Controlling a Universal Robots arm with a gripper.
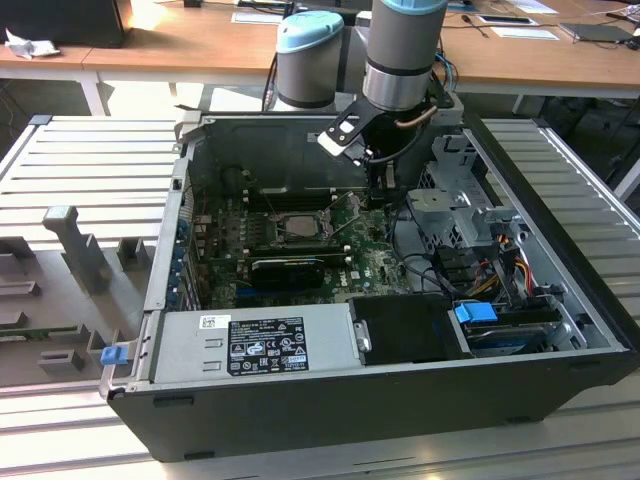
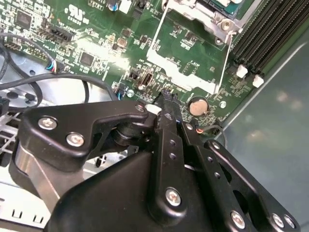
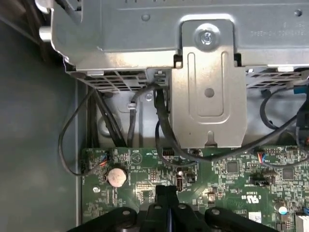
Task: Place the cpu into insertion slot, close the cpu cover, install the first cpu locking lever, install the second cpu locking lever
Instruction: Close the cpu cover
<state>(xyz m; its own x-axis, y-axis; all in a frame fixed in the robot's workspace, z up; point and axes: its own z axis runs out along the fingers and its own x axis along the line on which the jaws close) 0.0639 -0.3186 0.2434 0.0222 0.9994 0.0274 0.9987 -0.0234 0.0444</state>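
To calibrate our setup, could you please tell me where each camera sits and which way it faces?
Exterior view: off the arm, raised, looking down into the open computer case; the arm shows.
First wrist view: on the arm, facing the motherboard and drive cage; the end effector shows.
Second wrist view: on the arm, facing the motherboard past the end effector.
Both wrist views share the coin cell battery.

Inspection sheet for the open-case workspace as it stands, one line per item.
Surface: grey slatted table, open computer case lying on it.
Job's things: insertion slot on the motherboard; whether a chip sits inside, cannot tell.
Clutter: grey fixtures on the table, exterior view's left.
Grippers: the gripper shut, holding nothing visible, over the board near the coin cell.
Cables: black cables by the metal bracket; coloured wires at the exterior view's right.
Surroundings: wooden desks behind.
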